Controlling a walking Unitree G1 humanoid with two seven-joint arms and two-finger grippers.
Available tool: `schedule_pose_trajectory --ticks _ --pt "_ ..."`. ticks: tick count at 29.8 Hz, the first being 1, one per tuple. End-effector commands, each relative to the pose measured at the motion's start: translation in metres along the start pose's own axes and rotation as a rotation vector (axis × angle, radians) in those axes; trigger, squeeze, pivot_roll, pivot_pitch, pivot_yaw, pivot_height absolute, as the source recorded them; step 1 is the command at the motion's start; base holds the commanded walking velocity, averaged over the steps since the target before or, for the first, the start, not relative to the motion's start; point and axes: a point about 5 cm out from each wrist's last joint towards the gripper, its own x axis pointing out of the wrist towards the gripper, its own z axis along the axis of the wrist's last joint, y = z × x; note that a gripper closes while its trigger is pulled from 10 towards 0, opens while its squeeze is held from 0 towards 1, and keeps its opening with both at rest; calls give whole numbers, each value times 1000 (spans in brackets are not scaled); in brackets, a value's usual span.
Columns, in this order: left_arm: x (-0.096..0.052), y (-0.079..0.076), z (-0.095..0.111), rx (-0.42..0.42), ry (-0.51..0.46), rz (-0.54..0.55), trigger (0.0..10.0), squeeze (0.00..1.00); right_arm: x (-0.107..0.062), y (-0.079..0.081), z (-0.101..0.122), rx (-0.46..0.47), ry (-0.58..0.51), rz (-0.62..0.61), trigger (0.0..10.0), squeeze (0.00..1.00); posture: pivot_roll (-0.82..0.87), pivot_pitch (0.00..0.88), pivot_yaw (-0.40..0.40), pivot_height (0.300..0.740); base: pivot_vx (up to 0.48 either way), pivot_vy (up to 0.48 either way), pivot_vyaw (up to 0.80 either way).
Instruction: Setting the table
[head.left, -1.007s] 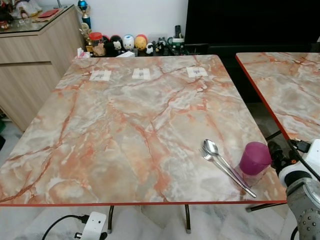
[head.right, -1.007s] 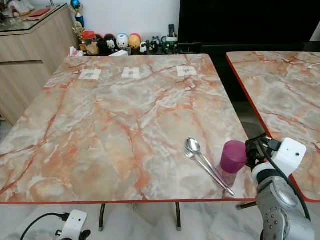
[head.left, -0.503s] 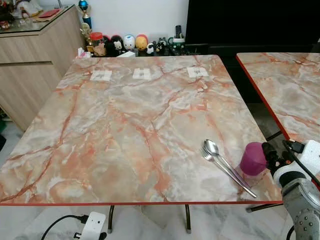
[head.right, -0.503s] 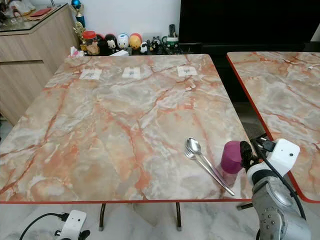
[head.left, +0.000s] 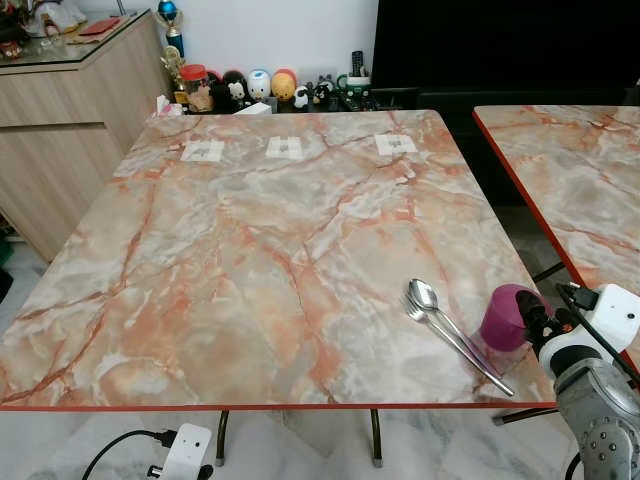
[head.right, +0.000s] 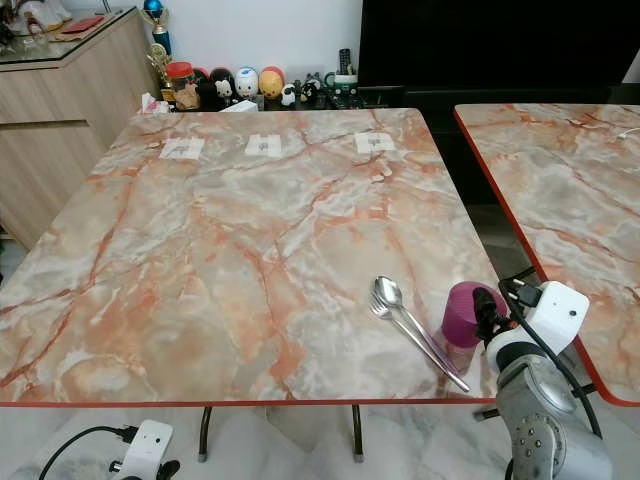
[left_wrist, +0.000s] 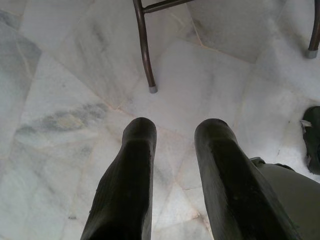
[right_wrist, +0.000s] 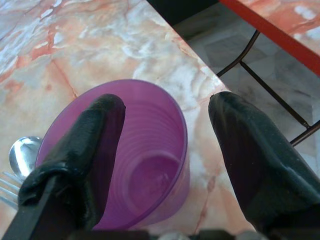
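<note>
Right pincer (right_wrist: 165, 120) spread, straddling purple cup (right_wrist: 135, 165) rim, one finger inside; left pincer (left_wrist: 175, 150) spread, idle.

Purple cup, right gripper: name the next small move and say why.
Probably close the right gripper on the purple cup. One finger is inside the rim, the other outside its wall, with a gap left, so it is not yet held. The cup stands near the table edge beside the spoon.

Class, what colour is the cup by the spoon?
Purple: the cup shows best in the right wrist view.
</note>
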Motion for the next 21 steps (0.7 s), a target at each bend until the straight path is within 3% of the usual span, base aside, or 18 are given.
schedule_pose_trajectory --ticks 1,2,3,21 --pt "-2 3 -6 8 25 3 10000 0 1 2 -3 2 18 -2 4549 0 43 0 9 740 0 0 0" --pt "-2 3 -6 8 25 3 10000 0 2 2 -3 2 18 -2 1608 0 43 0 9 740 0 0 0" --pt "-2 3 -6 8 25 4 10000 0 2 3 -3 2 19 2 196 0 43 0 9 740 0 0 0" --pt "-2 1 -6 4 21 3 10000 0 3 6 -7 6 31 9 0 0 47 0 8 740 0 0 0"
